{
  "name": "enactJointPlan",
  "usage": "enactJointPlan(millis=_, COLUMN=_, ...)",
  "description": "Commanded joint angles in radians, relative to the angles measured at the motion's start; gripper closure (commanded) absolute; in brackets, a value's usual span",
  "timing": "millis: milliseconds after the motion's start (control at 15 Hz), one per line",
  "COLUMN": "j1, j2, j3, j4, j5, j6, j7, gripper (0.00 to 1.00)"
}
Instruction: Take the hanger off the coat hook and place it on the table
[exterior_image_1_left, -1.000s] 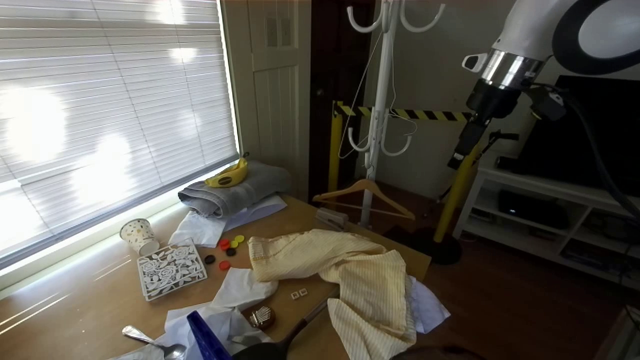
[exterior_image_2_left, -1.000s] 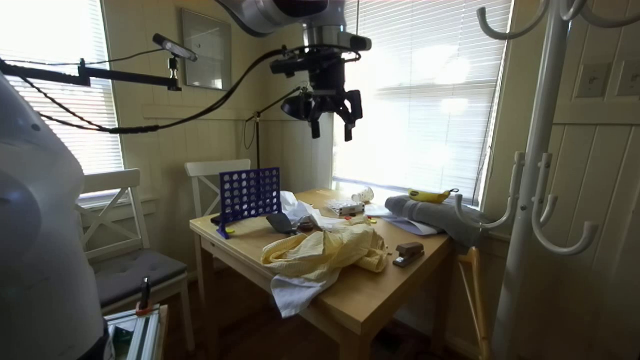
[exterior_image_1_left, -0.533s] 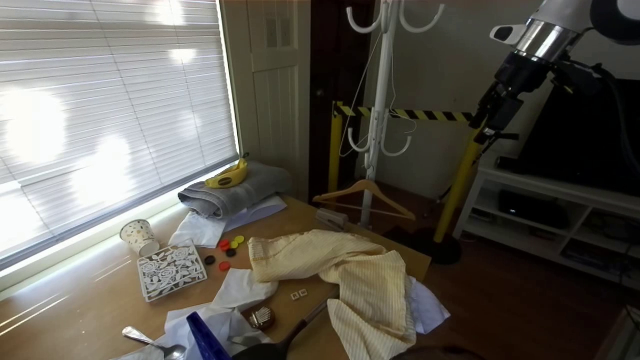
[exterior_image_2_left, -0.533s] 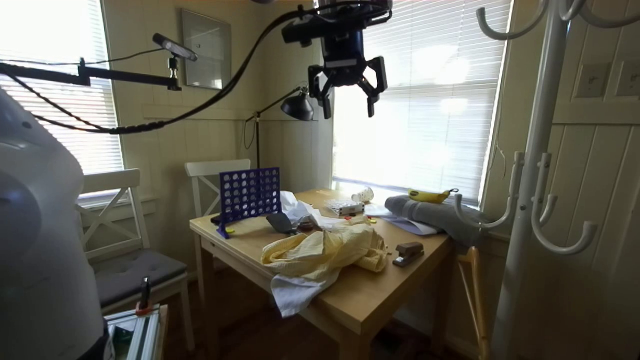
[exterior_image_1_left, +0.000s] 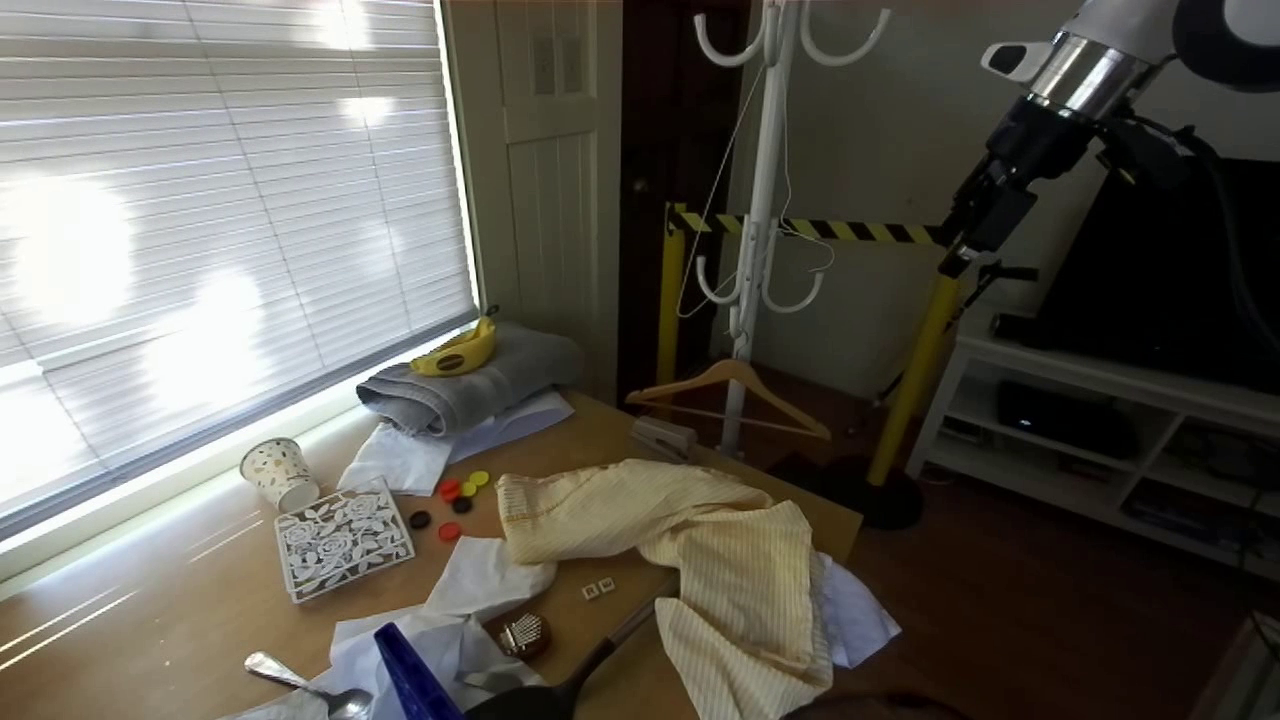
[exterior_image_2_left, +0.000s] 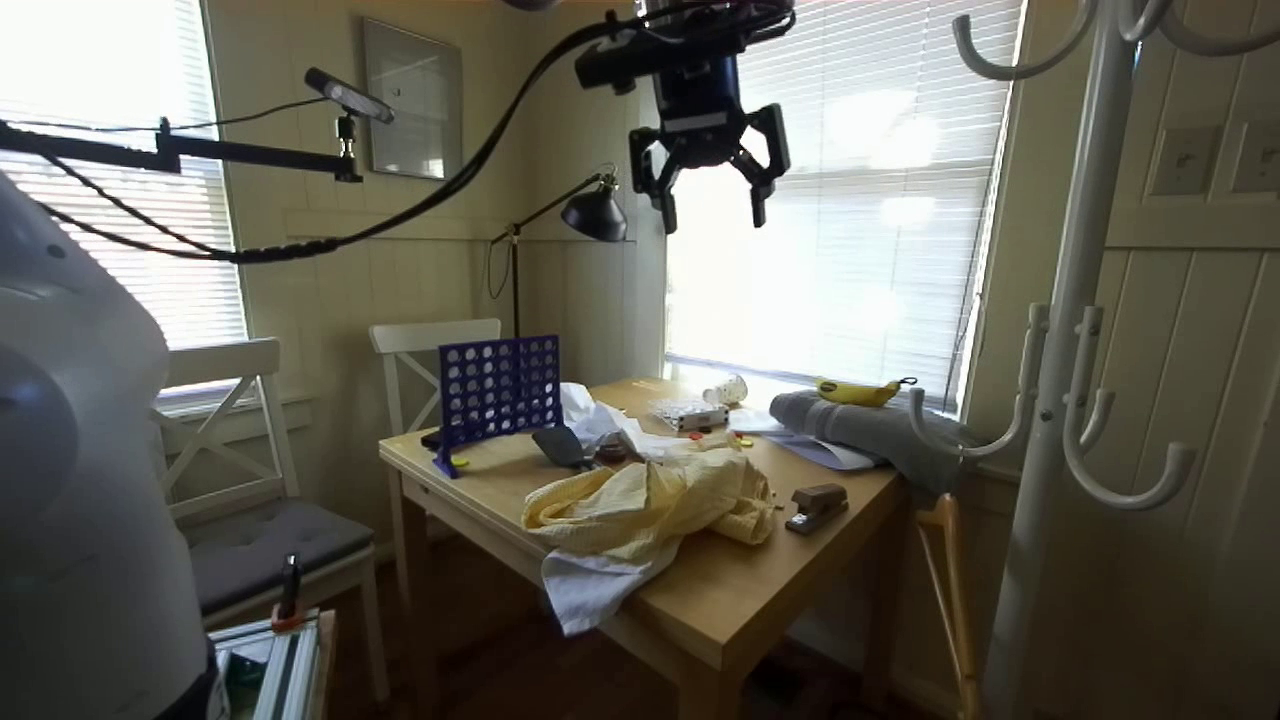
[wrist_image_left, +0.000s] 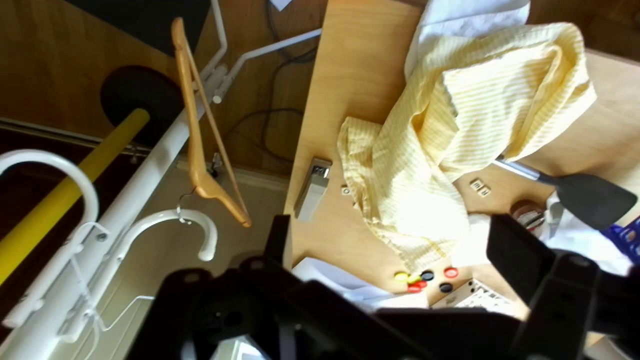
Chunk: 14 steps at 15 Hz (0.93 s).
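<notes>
I have the gripper at the top centre of an exterior view, its two fingers spread wide; my wrist view agrees, one finger at lower centre and its mate at lower right. The wooden hanger shows at upper left in that wrist view, its wire loop over a curved white coat hook, well apart from my fingertips. In an exterior view I find it near the centre, hanging low on the white coat rack. The wooden table fills the lower middle of an exterior view. A rumpled yellow striped cloth lies across it, with a stapler near the table's edge, left of the cloth in my wrist view, and a black spatula at right.
</notes>
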Motion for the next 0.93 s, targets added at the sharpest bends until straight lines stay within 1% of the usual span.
enactJointPlan(millis=0, j1=-0.028, j2=-0.018, j3=-0.063, j4=0.009, j5=-0.035, j6=0.099, j7=-0.069, gripper=0.00)
enactJointPlan(millis=267, j1=-0.038, j2=0.015, j3=-0.164, j4=0.062, j5=-0.004, j6=0.212, j7=-0.202, gripper=0.00)
enactJointPlan(millis=467, j1=-0.024, j2=0.063, j3=-0.223, j4=0.100, j5=0.076, j6=0.358, j7=-0.219, gripper=0.00)
enactJointPlan(millis=667, j1=0.014, j2=0.129, j3=-0.287, j4=0.166, j5=0.204, j6=0.415, j7=-0.265, gripper=0.00)
enactJointPlan(millis=867, j1=0.025, j2=0.203, j3=-0.304, j4=0.238, j5=0.304, j6=0.401, j7=-0.291, gripper=0.00)
